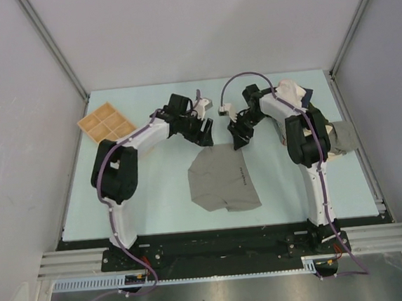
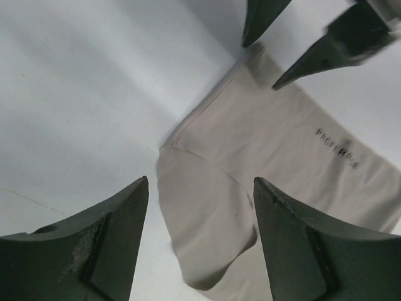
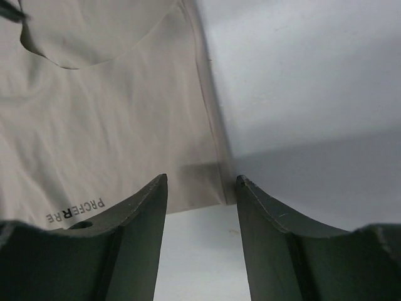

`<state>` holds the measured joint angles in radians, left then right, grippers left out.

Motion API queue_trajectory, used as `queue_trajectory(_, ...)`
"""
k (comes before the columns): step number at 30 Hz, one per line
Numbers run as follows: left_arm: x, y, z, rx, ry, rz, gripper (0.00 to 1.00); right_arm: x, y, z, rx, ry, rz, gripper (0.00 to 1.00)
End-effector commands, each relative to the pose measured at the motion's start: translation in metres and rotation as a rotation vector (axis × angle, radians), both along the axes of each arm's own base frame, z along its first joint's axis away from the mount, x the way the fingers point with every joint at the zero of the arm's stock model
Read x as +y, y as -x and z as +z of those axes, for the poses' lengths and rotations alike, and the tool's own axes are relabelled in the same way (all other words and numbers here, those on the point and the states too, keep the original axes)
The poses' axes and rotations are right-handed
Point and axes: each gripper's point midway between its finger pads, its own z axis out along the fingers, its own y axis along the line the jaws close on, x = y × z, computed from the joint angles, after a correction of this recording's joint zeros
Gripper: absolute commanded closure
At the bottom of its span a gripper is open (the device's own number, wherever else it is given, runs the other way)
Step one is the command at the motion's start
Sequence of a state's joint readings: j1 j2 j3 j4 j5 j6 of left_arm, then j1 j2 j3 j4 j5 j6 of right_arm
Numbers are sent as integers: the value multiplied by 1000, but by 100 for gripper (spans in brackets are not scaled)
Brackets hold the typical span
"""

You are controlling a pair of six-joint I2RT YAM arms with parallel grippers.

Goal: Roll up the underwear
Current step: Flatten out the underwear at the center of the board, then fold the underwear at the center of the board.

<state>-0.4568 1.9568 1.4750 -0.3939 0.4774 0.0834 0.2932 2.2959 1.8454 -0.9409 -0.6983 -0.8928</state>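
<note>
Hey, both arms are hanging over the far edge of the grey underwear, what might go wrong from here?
The right pincer straddles the corner of the underwear, half over bare table, so it may grab too little cloth and roll crooked. The left pincer is close to it; they might bump. The folded flap could bunch the roll.

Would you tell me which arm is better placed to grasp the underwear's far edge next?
Probably the right: the right gripper stands open with the far corner of the underwear lined up between its fingers, while the left gripper hovers open, seemingly higher.
</note>
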Motion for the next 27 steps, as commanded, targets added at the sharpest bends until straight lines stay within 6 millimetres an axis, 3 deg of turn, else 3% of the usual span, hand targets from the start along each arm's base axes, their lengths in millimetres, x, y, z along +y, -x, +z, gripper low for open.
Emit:
queue_trajectory(1,-6,6,-12,40,-15,-137,27,2,8,2,38,-8,9,49)
queue_trajectory(7,-11,-2,-34,80,-26,-146,29,1,7,-5,60,9,-17,51)
queue_trajectory(15,-16,6,-61,171,-9,-149,34,0,9,-12,89,3,-31,56)
queue_trajectory(22,-16,11,-79,244,-11,-127,55,2,7,-14,104,-5,-43,67)
queue_trajectory(24,-17,14,-82,259,-7,-128,58,2,6,-14,112,-11,-51,75)
queue_trajectory(27,-16,15,-84,269,-4,-120,73,3,0,-10,106,-28,-72,87)
